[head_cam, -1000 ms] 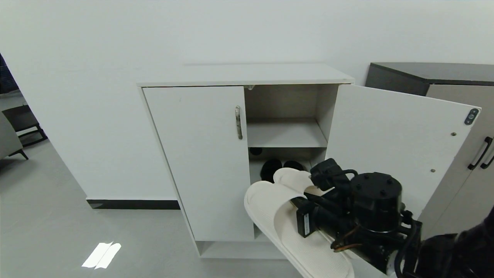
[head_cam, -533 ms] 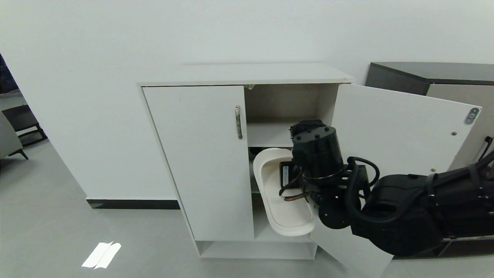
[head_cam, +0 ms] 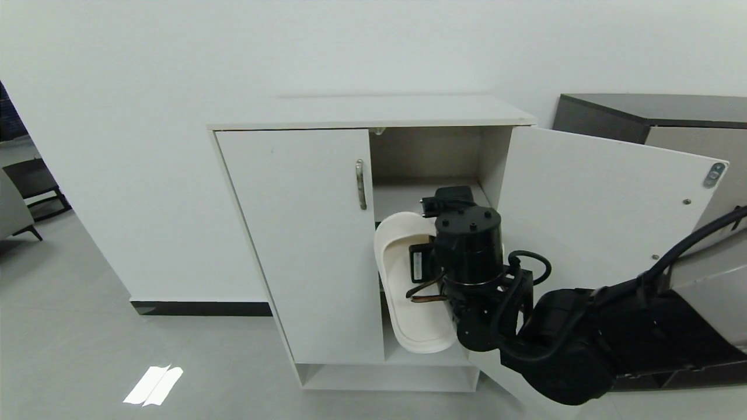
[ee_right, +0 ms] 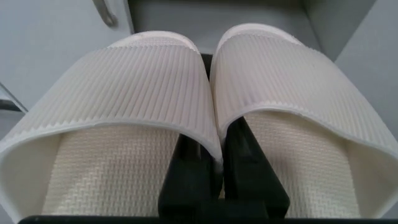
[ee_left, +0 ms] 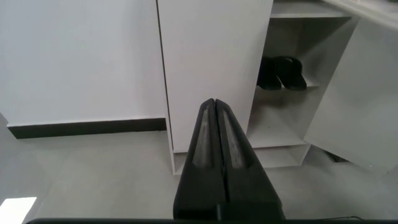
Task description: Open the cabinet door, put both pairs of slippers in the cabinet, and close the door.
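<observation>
The white cabinet (head_cam: 303, 233) has its left door closed and its right door (head_cam: 595, 204) swung wide open. My right arm's wrist (head_cam: 467, 245) is at the opening, just below the upper shelf (head_cam: 402, 201). It holds a pair of white slippers (head_cam: 408, 291) side by side, toes toward the inside. My right gripper (ee_right: 214, 155) is shut on the adjoining straps of the white slippers (ee_right: 155, 81). A pair of black slippers (ee_left: 283, 73) lies on a shelf inside. My left gripper (ee_left: 214, 107) is shut and empty, low in front of the cabinet.
A dark grey cabinet (head_cam: 653, 116) stands just right of the open door. The closed door carries a metal handle (head_cam: 361, 185). A chair (head_cam: 35, 186) is far left, and a patch of bright light (head_cam: 153, 385) lies on the bare grey floor.
My right arm has carried the white slippers from low in front of the cabinet up into the opening, then slightly further left. The black slippers are now hidden behind the arm in the head view.
</observation>
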Robot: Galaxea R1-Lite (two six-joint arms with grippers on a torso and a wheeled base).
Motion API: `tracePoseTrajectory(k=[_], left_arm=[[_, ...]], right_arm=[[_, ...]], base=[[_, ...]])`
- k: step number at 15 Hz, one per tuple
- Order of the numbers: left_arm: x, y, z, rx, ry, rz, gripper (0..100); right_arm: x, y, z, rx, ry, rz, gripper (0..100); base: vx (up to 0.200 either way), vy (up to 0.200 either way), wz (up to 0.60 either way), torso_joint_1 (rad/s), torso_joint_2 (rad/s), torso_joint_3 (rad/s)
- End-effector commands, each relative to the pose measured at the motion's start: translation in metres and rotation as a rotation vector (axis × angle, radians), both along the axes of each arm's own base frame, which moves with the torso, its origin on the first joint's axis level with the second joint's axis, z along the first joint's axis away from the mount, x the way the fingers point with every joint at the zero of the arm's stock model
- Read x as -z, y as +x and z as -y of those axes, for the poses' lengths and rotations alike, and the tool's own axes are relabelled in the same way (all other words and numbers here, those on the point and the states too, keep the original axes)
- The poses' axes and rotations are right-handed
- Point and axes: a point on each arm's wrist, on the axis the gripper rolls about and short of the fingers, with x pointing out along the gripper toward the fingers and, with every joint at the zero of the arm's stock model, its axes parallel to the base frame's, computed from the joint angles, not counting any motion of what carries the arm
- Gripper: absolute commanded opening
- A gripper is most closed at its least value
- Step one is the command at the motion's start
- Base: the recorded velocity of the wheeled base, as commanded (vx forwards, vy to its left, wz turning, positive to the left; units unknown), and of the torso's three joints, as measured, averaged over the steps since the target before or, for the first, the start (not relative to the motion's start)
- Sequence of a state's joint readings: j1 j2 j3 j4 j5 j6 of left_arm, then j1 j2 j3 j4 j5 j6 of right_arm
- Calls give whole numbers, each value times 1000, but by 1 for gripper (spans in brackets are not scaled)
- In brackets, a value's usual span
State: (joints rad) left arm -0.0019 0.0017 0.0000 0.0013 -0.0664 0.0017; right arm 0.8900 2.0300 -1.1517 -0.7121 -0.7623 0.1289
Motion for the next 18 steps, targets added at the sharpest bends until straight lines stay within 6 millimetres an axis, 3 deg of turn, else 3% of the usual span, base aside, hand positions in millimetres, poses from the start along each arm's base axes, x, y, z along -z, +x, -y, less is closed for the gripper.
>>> tracePoseTrajectory(k=[1, 5, 9, 13, 18], left_arm=[[0, 0, 0, -1, 0, -2, 0], [0, 0, 0, -2, 0, -2, 0], [0, 0, 0, -1, 0, -2, 0], [0, 0, 0, -1, 0, -2, 0], [0, 0, 0, -2, -2, -2, 0]], right_arm=[[2, 4, 2, 14, -6, -13, 0], [1, 6, 0, 23, 4, -61, 0], [11, 20, 0, 51, -9, -72, 0], [8, 30, 6, 76, -2, -64, 0], [14, 42, -4, 83, -14, -73, 0]], base=[[0, 0, 0, 0, 0, 0], [0, 0, 0, 0, 0, 0], [200, 0, 0, -2, 2, 8], [200, 0, 0, 2, 1, 0], [200, 0, 0, 4, 0, 1]])
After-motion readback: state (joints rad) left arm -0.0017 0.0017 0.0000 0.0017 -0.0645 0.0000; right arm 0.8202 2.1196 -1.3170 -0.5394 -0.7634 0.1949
